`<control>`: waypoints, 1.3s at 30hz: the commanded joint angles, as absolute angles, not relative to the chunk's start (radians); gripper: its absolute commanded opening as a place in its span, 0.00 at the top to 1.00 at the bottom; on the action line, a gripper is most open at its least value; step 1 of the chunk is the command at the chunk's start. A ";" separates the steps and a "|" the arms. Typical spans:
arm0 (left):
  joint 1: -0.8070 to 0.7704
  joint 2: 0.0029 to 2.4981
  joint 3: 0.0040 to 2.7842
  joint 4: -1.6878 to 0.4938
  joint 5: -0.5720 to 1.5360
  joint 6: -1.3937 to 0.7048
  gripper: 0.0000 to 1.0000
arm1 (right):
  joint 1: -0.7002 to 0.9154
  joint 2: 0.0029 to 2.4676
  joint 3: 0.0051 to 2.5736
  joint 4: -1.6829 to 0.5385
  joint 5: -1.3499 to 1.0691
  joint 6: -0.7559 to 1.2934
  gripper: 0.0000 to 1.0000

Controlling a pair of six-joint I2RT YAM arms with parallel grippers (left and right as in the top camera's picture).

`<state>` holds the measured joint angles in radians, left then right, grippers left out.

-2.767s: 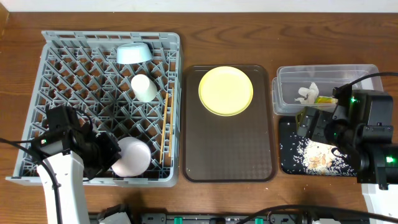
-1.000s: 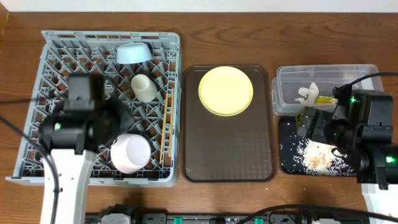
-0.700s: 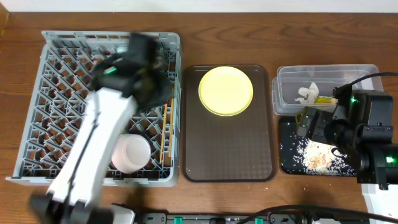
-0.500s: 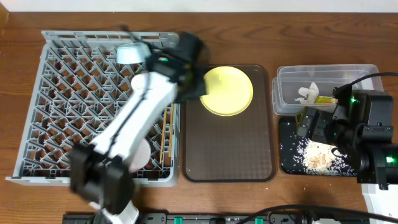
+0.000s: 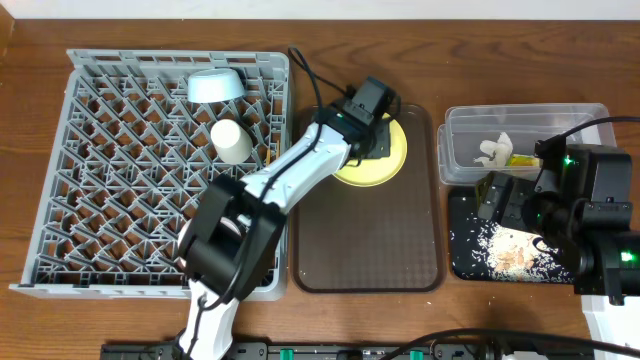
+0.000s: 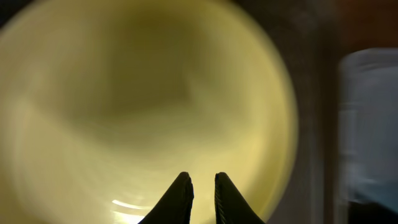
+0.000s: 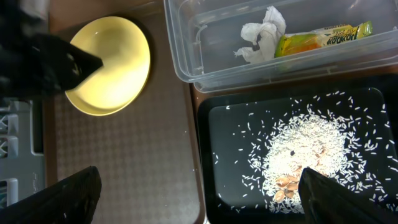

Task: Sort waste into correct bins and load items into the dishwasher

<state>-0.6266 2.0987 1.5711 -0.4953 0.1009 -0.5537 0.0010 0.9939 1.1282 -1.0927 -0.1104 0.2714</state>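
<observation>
**While plate lies flat on tray, L pincer hangs right over it**

As the overhead view shows it, the worktop (image 5: 480, 40) carries, left to right, the grey dish rack (image 5: 170, 57), the brown tray (image 5: 365, 240), then the clear tub (image 5: 470, 120) w/ the black tray (image 5: 462, 255) just in front of it. The rack holds the blue bowl (image 5: 215, 86), the cream cup (image 5: 232, 141) and, by its right edge, the chopsticks (image 5: 269, 155) — so the yellow plate (image 5: 392, 160), at the brown tray's far end, looks like the one item not yet loaded.

The left pincer (image 6: 203, 180) is directly above the plate's middle: tips almost together, a thin gap, nothing btw them. The right pincer (image 7: 199, 177) hangs over the bins, fingers spread wide, empty. The tissue (image 7: 261, 34) and wrapper (image 7: 320, 36) lie in the tub. The rice (image 7: 305, 149) is scattered on the black tray.

Handling, prob.: plate looks stiff, light, smooth — no give. Lying flat, its centre offers no hold, so the rim is the only place, w/ one finger above and one slid under the lip. Thin edge + glossy face could slip or skate, so a firm pinch seems best.
</observation>
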 commanded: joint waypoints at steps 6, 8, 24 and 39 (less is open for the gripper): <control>-0.626 2.164 1.588 -0.759 0.071 -0.559 0.85 | 0.002 0.993 1.131 -1.094 -0.102 0.280 0.01; -0.626 2.163 1.588 -0.840 0.115 -0.554 0.85 | 0.002 0.993 1.131 -1.094 -0.102 0.280 0.01; -0.727 2.127 1.589 -1.142 0.096 -0.488 0.92 | 0.002 0.993 1.131 -1.094 -0.102 0.280 0.01; -0.759 1.809 1.589 -0.974 0.040 -0.537 0.23 | 0.002 0.993 1.131 -1.094 -0.102 0.280 0.01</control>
